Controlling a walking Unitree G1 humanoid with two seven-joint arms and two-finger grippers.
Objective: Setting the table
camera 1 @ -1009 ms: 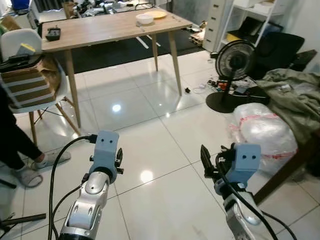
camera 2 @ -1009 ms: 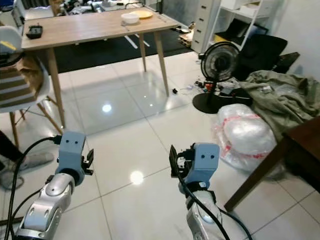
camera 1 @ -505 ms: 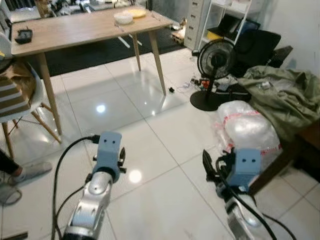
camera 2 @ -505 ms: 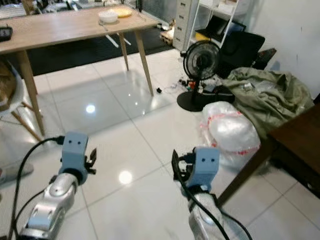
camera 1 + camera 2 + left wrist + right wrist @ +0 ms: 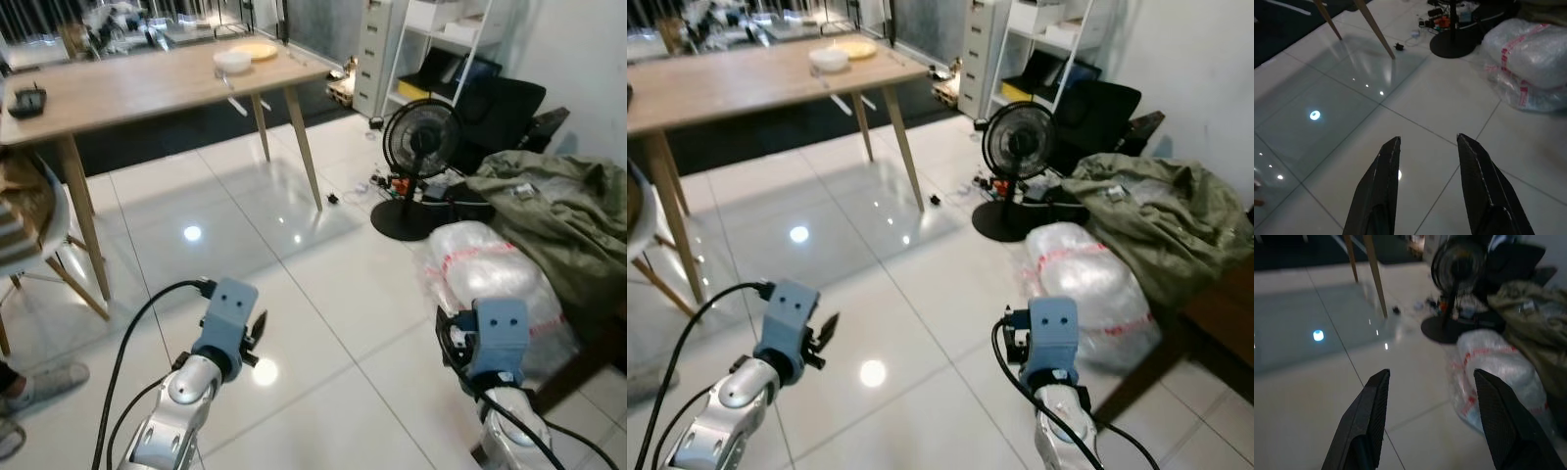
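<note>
A long wooden table (image 5: 147, 83) stands at the far left on slanted legs. Near its right end sit a white bowl (image 5: 232, 61) and a yellow plate (image 5: 257, 50); a small black thing (image 5: 26, 101) lies near its left end. Both arms are held low over the white tiled floor, well short of the table. My left gripper (image 5: 1427, 139) is open, with bare tiles between its fingers. The right gripper (image 5: 1431, 372) is open too and holds nothing.
A black floor fan (image 5: 423, 147) with loose cables stands right of the table. A wrapped plastic bundle (image 5: 490, 279), a heap of green cloth (image 5: 568, 211) and dark wooden furniture (image 5: 1215, 304) crowd the right. A chair (image 5: 29, 235) and a person's shoe (image 5: 44, 382) are at the left.
The camera has swung to the right, so the table and chair slid left and the fan, bundle and cloth came toward the middle. Both grippers stay open and empty.
</note>
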